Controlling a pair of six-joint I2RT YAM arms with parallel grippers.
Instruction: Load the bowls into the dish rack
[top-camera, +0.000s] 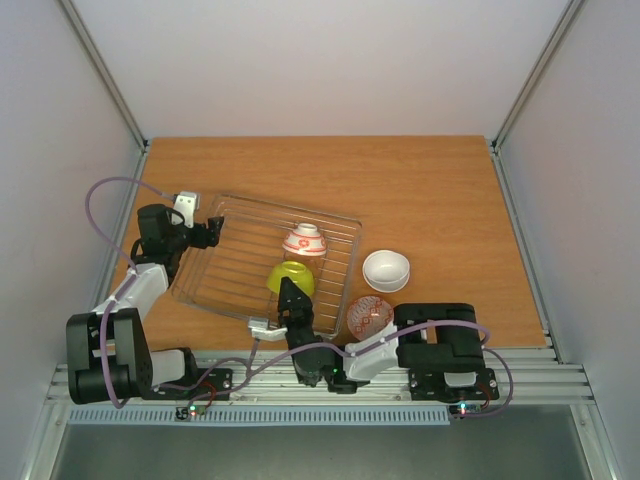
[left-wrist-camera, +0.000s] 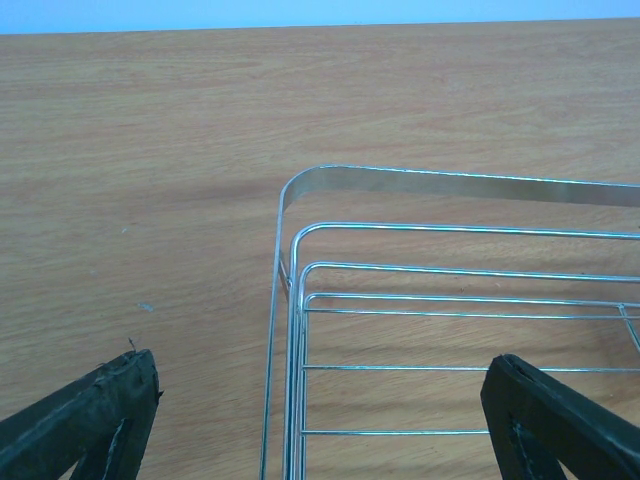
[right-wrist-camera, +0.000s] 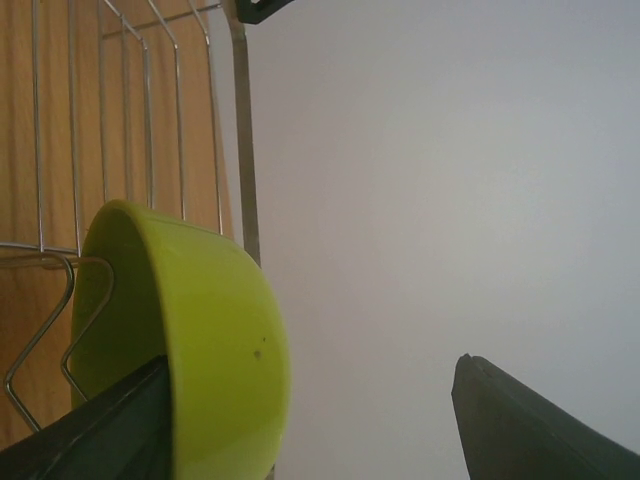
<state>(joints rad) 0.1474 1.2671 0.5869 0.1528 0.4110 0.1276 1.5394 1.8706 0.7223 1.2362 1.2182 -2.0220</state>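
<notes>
Two on the desk (top-camera: 450, 200), white bowl (top-camera: 386, 270) and red-inside bowl (top-camera: 369, 316), lie right of the released right hand (top-camera: 291, 296), the nearer arm.

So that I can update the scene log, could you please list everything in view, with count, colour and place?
dish rack: one, clear tray with wire bars, left-centre of the table.
patterned bowl: one, white with red pattern, in the rack towards its right end.
lime bowl: one, lime green, in the rack, tipped on edge.
white bowl: one, plain white, on the table right of the rack.
red-inside bowl: one, red pattern inside, on the table by the rack's near right corner.
table: one, wood brown.
left gripper: one, black, open at the rack's far left corner.
right gripper: one, black, open beside the lime bowl.
</notes>
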